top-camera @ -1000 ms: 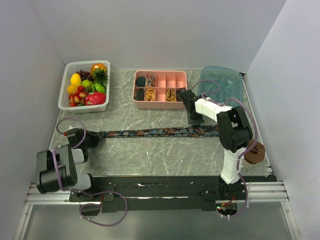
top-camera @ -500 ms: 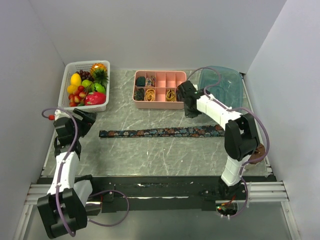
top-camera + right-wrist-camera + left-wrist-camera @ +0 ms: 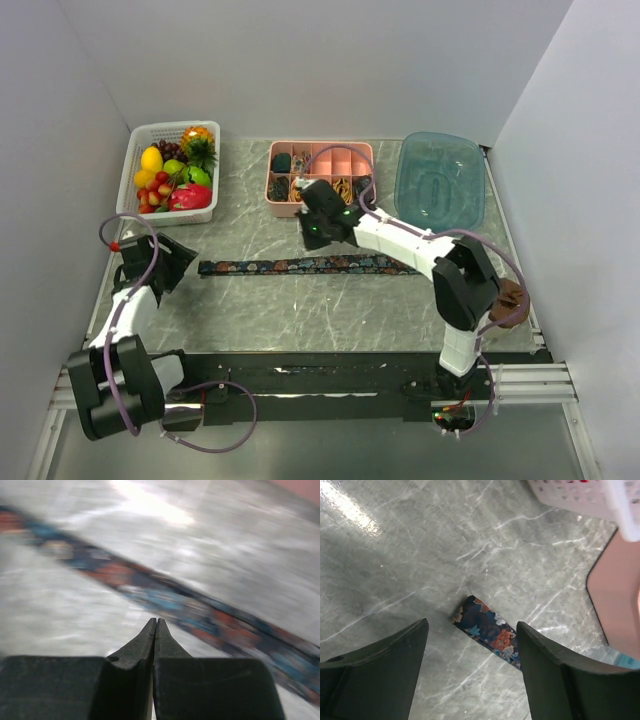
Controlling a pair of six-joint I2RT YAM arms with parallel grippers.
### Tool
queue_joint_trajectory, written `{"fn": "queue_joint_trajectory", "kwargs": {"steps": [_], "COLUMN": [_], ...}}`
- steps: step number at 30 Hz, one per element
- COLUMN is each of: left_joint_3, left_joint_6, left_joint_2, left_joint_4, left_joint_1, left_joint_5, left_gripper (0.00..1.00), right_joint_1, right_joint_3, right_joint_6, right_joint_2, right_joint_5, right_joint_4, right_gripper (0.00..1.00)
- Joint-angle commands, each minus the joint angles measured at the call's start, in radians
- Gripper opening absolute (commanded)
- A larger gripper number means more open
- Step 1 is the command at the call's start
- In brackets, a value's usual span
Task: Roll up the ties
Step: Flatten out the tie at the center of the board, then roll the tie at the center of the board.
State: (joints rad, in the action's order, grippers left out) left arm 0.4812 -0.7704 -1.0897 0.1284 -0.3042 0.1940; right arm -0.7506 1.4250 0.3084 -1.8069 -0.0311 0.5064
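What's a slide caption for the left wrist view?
Open left end effector poised over the floral necktie end on the marbled table.

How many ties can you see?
1 for sure: the tie lies stretched flat across the table. The dark lumps in the pink tray could be rolled ties; too small to tell.

Grey marble-veined tabletop (image 3: 300,310), bright glare patch (image 3: 342,502). Plain white walls (image 3: 300,60) on three sides. Metal rail (image 3: 530,380) along near edge.

Tie (image 3: 165,599) blurred in right wrist view, basket (image 3: 580,500) cropped at top, pink tray (image 3: 320,144) contents indistinct
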Motion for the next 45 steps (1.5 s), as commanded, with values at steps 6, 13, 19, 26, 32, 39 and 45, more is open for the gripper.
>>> {"fn": "queue_joint_trajectory", "kwargs": {"steps": [6, 13, 19, 26, 32, 39, 45], "left_joint_3": [-0.022, -0.044, -0.059, -0.061, -0.058, -0.090, -0.087], "left_joint_6": [0.005, -0.007, -0.007, -0.010, -0.010, -0.018, -0.010], "left_joint_2": [-0.131, -0.187, -0.188, -0.203, -0.220, -0.150, -0.159], "left_joint_4": [-0.159, -0.243, -0.273, -0.285, -0.293, -0.300, -0.306], "left_joint_1": [-0.003, -0.004, 0.002, 0.017, 0.020, 0.020, 0.030], "left_joint_5": [0.051, 0.084, 0.091, 0.078, 0.088, 0.073, 0.081], "left_gripper": [0.68, 0.59, 0.51, 0.47, 0.44, 0.44, 0.40], "right_joint_1": [-0.090, -0.095, -0.096, -0.102, -0.122, -0.141, -0.155], "right_joint_3": [0.296, 0.419, 0.451, 0.517, 0.575, 0.627, 0.696], "right_joint_6": [0.100, 0.158, 0.227, 0.282, 0.281, 0.294, 0.302], "right_joint_2": [-0.268, -0.407, -0.480, -0.552, -0.594, -0.643, -0.698], "right_joint_5": [0.312, 0.471, 0.574, 0.616, 0.574, 0.556, 0.542], "right_joint_4": [-0.227, -0.293, -0.367, -0.342, -0.292, -0.253, -0.195], "right_gripper": [0.00, 0.00, 0.00, 0.00, 0.00, 0.00, 0.00]}}
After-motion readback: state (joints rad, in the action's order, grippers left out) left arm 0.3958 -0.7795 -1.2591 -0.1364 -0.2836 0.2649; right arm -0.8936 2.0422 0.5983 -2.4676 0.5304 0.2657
